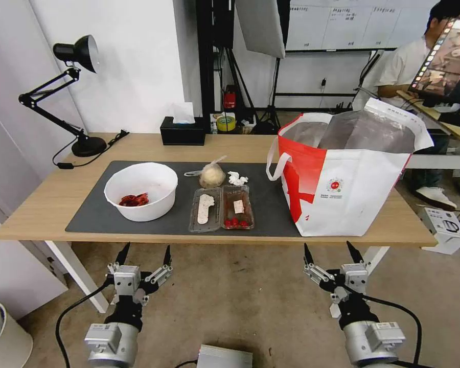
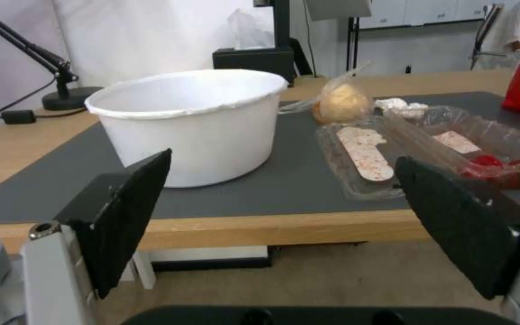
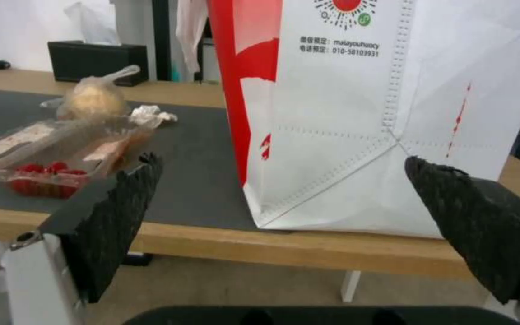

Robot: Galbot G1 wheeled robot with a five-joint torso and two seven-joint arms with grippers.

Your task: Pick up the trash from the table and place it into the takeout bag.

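On the table's [image 1: 41,204] dark mat stand a white bowl [image 1: 141,190] [image 2: 194,122] with red scraps, an open clear food box [image 1: 222,207] [image 2: 429,149] [image 3: 61,149], a knotted clear bag with a beige lump [image 1: 211,175] [image 2: 339,103] [image 3: 91,97] and a crumpled white tissue [image 1: 236,179] [image 3: 150,113]. The takeout bag [image 1: 350,174] [image 3: 380,117] stands open at the mat's right end. My left gripper [image 1: 143,255] [image 2: 284,180] and right gripper [image 1: 332,253] [image 3: 284,176] both hang open and empty in front of the table's front edge.
A black tissue box [image 1: 183,131] and a black desk lamp [image 1: 69,92] stand at the back of the table. A white bin [image 1: 2,335] sits on the floor at the left. A second desk with a monitor [image 1: 447,66] stands at the right.
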